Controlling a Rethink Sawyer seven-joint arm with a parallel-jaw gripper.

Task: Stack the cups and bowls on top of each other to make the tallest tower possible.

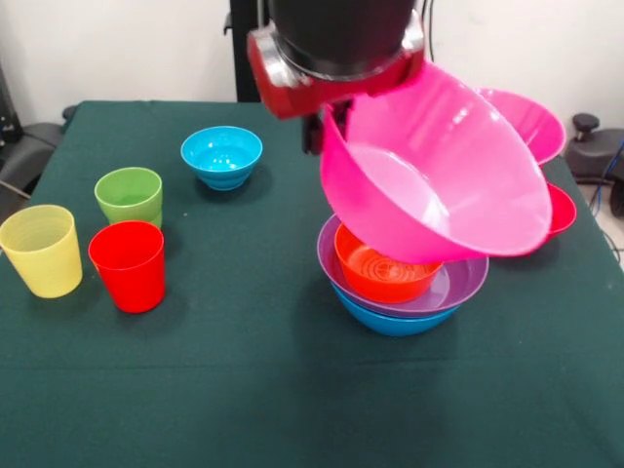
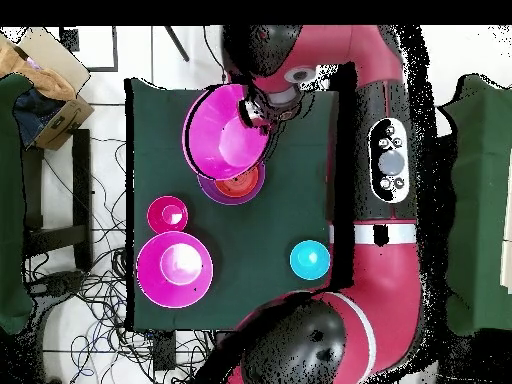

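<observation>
Front view shows you the gripper [image 1: 322,132] clamped on the rim of the large pink bowl [image 1: 439,171], carried tilted just above the tower [image 1: 400,283]: blue bowl [image 1: 390,322] lowest, purple bowl [image 1: 458,283] in it, orange bowl [image 1: 385,268] on top. The tilt is probably a consequence of the one-sided rim grip (the bowl hangs from that edge). Its mouth points toward the camera and up; its axis leans well off vertical. Level it before release, or it may seat crooked. The yellow cup [image 1: 41,251], red cup [image 1: 128,265] and green cup [image 1: 129,195] stand close together.
</observation>
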